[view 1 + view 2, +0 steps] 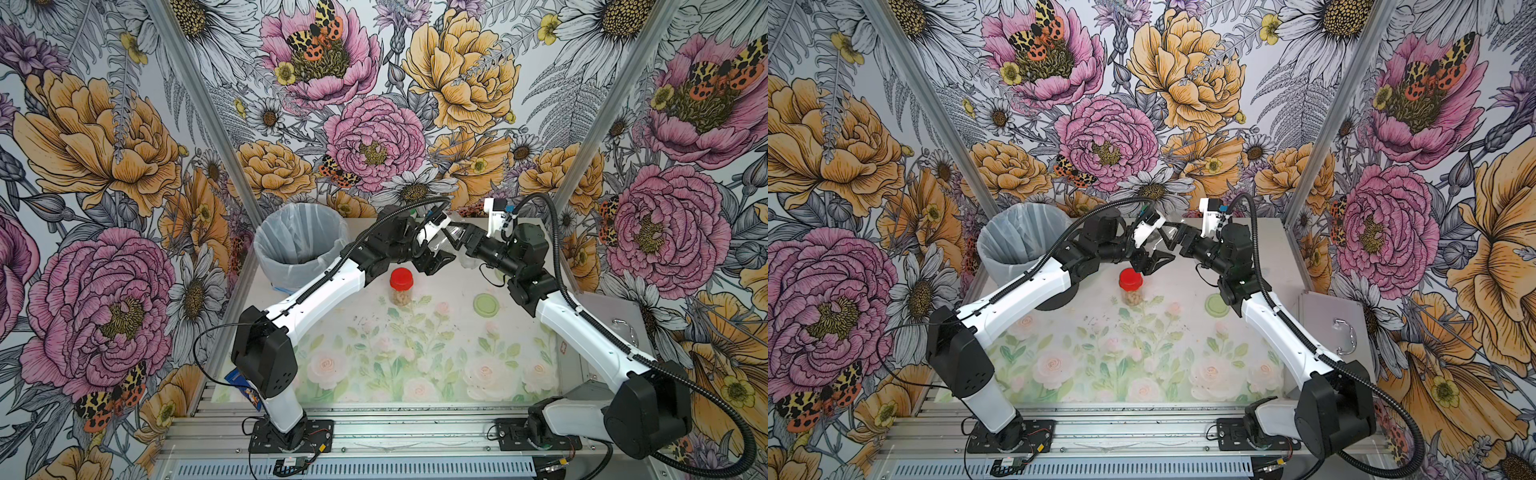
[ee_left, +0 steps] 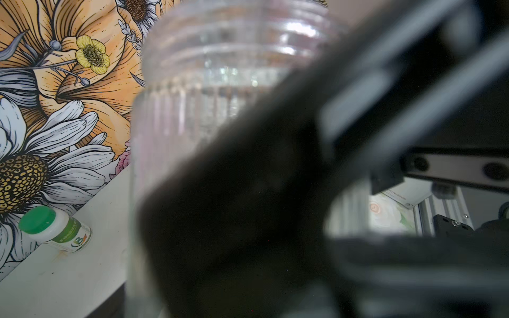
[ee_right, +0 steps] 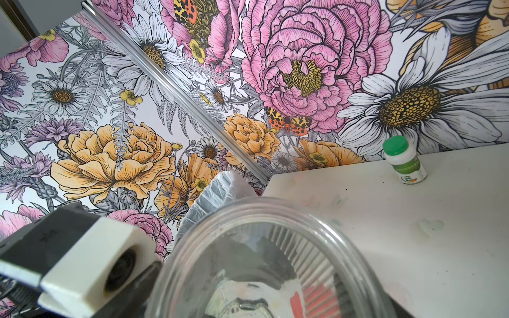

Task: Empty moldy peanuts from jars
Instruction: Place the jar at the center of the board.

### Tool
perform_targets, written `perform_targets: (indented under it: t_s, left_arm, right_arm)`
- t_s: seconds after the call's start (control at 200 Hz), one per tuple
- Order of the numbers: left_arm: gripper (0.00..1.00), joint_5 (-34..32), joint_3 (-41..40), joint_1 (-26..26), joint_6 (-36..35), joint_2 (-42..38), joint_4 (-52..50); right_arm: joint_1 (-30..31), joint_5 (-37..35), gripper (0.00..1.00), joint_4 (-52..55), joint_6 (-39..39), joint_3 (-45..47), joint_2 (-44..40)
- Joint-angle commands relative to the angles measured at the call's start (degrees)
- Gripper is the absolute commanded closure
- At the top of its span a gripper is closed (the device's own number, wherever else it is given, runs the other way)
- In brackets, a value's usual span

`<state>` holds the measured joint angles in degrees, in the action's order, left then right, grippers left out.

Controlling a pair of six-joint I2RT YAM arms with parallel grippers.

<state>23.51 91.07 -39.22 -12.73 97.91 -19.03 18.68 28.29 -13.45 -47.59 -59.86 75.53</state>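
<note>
An empty, lidless clear jar (image 1: 454, 231) hangs tilted above the back of the table, between my two grippers. My left gripper (image 1: 444, 244) is shut on its ribbed body (image 2: 206, 96). From the other side my right gripper (image 1: 462, 243) stands open around the same jar, and one dark finger (image 2: 248, 206) of it crosses the glass. The jar's open mouth (image 3: 275, 261) faces the right wrist camera. A narrower jar with a red lid (image 1: 401, 286) stands upright mid-table and holds moldy peanuts (image 1: 401, 298). A pale green lid (image 1: 487, 304) lies flat on the mat.
A bin lined with a clear bag (image 1: 299, 245) stands at the back left corner. A small white bottle with a green cap (image 3: 405, 162) stands by the back wall. A metal plate with a handle (image 1: 619, 328) lies off the mat's right edge.
</note>
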Motion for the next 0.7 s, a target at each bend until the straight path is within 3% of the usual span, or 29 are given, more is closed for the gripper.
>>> perform_targets:
  t_s: [0.0,0.125,0.23,0.38,0.615,0.696]
  left_arm:
    - [0.85,1.8,1.2,-0.4,0.0,-1.1,4.8]
    - [0.84,1.7,1.0,-0.3,-0.2,-1.3,5.0]
    - [0.84,2.4,1.1,-0.3,0.0,-1.0,5.1]
    - [0.66,1.0,1.5,-0.4,-0.2,0.0,3.4]
    - [0.39,-0.3,3.9,0.2,-4.2,2.2,-4.9]
    - [0.36,1.1,4.1,0.2,-5.5,2.5,-7.3]
  right_arm:
    - [-0.2,0.6,0.02,-3.2,0.0,-1.0,0.9]
    - [-0.2,1.2,0.08,-3.7,0.0,-0.9,1.5]
    - [-0.2,1.1,0.19,-4.3,0.5,-0.5,1.5]
    - [-0.2,-2.1,0.42,1.8,5.3,-0.9,0.8]
    - [-0.1,-11.8,0.55,16.2,20.0,-4.6,0.2]
    - [-0.3,-13.3,0.58,17.3,22.7,-5.5,0.6]
